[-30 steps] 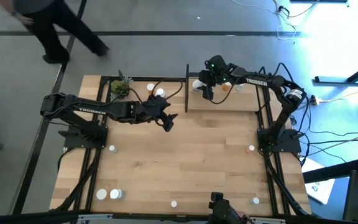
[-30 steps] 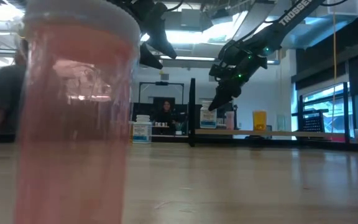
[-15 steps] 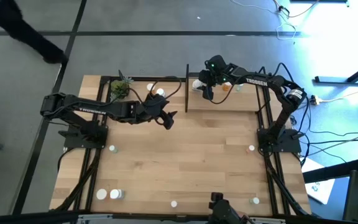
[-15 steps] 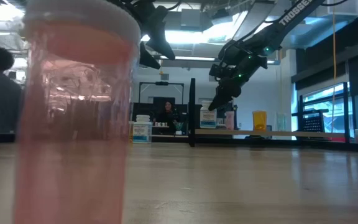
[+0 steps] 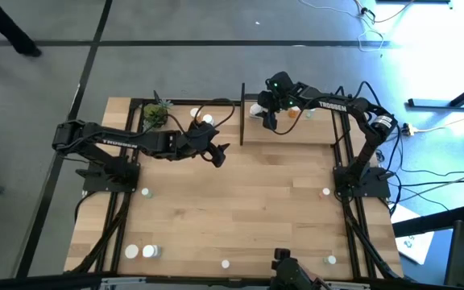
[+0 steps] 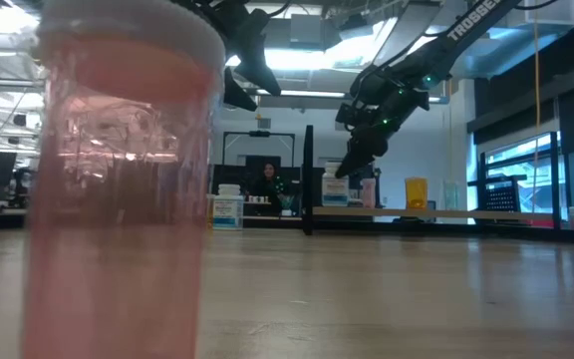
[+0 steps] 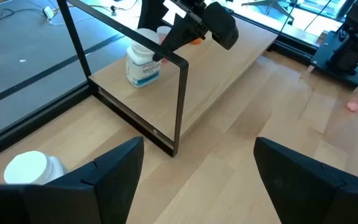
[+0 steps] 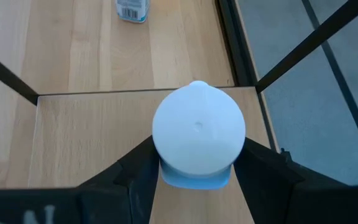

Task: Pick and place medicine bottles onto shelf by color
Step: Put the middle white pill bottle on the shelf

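Right tool (image 8: 194,171) poised over shelf (image 5: 296,129) at table's far edge, fingers astride white-capped medicine bottle (image 8: 198,135) standing at shelf's left end; whether gripping or just released, cannot tell. Orange bottle (image 6: 417,192) farther along shelf suggests sorting by color. Left tool (image 7: 194,165) hangs open and empty above table just short of shelf, likely waiting. More bottles (image 5: 139,251) scattered near table's front edge.
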### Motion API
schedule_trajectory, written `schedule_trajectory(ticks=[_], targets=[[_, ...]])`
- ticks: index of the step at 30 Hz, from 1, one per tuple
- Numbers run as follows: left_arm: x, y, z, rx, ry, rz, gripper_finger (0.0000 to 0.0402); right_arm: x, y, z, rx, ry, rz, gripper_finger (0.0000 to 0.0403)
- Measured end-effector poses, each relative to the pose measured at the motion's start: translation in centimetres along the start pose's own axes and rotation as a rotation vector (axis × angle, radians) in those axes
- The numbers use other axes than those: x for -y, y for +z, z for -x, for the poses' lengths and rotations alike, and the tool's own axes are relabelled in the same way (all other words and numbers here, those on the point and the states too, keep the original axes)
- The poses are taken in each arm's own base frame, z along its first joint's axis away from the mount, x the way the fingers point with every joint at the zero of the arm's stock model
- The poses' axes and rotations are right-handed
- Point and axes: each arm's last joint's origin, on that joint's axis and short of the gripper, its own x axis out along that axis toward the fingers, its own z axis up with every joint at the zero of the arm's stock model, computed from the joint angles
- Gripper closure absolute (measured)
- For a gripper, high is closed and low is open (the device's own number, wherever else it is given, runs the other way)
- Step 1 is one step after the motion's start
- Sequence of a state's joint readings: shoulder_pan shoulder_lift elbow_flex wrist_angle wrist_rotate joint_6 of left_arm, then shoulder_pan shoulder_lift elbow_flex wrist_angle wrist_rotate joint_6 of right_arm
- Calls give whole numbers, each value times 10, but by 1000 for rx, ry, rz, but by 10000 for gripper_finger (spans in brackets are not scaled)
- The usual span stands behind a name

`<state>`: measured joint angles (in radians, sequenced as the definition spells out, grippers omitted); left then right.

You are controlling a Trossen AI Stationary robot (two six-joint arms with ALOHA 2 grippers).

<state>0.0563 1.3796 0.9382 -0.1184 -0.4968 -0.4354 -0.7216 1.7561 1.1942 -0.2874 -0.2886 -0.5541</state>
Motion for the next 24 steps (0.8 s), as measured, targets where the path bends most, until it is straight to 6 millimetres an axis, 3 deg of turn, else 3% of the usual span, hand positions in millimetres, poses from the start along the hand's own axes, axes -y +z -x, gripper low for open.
schedule_trajectory(ticks=[24], targets=[[0, 0, 0, 0, 0, 0, 103, 0, 0, 0, 14, 11, -3, 205]])
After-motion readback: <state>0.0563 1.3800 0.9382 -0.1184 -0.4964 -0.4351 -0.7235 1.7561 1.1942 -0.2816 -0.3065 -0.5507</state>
